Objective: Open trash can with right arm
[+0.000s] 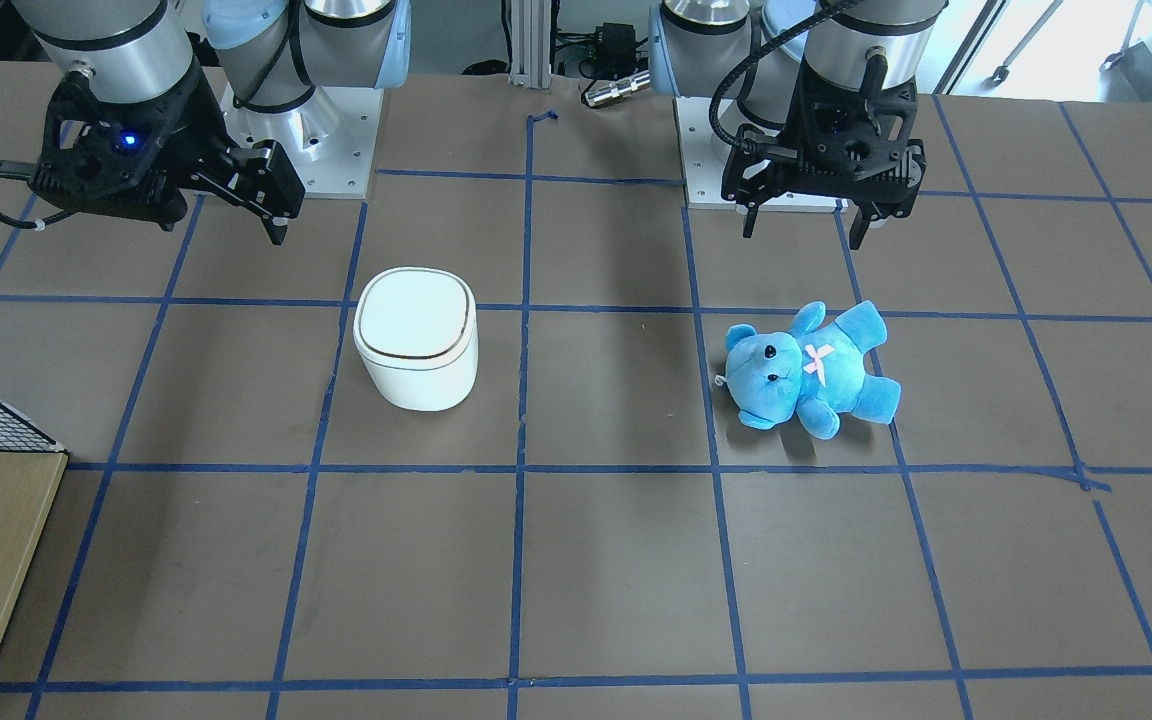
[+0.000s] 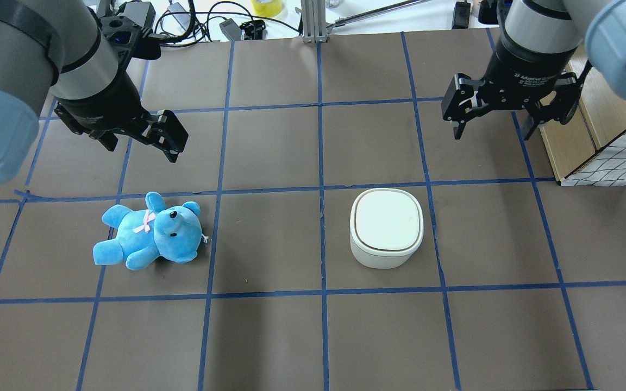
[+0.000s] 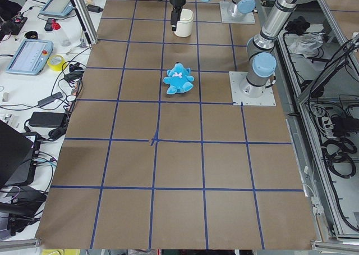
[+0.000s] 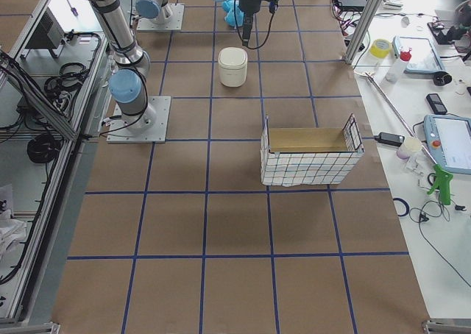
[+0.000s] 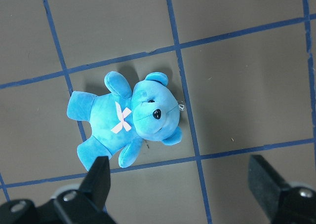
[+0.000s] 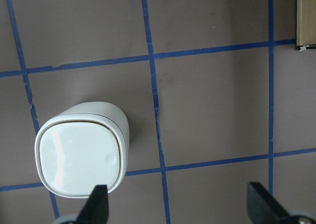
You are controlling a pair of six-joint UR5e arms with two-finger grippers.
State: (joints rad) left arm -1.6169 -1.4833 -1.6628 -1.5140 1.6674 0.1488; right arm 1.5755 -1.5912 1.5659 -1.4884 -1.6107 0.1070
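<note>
The small white rounded-square plastic trash can [image 2: 386, 227] stands lid-up on the brown desk [image 2: 269, 336], well apart from the blue plush teddy bear [image 2: 150, 239], toward the robot's right. The right arm's black tool [image 2: 492, 130] hangs near the can, fingers apart, touching nothing. The can looks light, stiff and slippery, so it is probably best to press the flip lid near its edge.

The trash can [image 2: 387, 228] is white, with a thin dark line around the lid. The teddy bear [image 2: 150, 232] on the left is bright blue, with a pink crossed ribbon and black eyes. The table [image 2: 269, 336] is grey-brown with a grid of blue tape. The left gripper [image 1: 804, 232] and the right gripper [image 2: 493, 129] are black. The basket [image 4: 309, 171] on the right is white with dark checks
</note>
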